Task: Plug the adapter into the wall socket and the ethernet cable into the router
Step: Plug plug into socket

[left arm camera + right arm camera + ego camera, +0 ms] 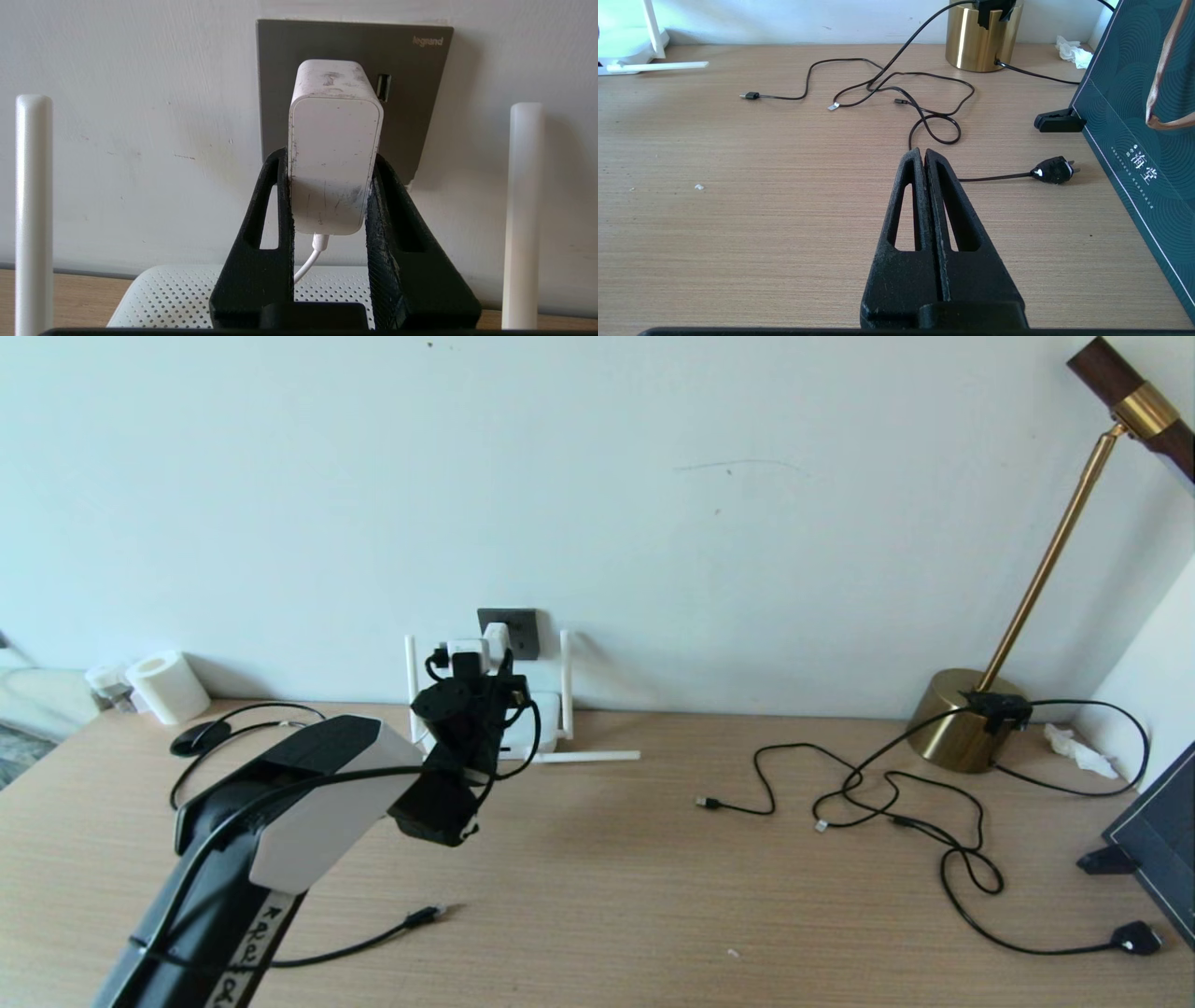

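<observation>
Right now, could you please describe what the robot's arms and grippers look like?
The left arm has a white shell over black links, a thin black cable along it and a handwritten white label. The left gripper and right gripper have matte black, rough-textured triangular fingers with slot-shaped cutouts.

Lamp (pixel 966 733): brass base, far right of desk.
Thin black cables (pixel 887 793): tangled beside lamp.
Paper roll (pixel 168 686): far left, against wall.
Teal box (pixel 1139 140): possibly packaging, right edge.

Adapter (pixel 334 154) against wall socket (pixel 411 93), above router (pixel 173 294) at the counter's (pixel 597 896) back; ethernet cable (pixel 373 943) in front, lamp base (pixel 962 719) at far right.
</observation>
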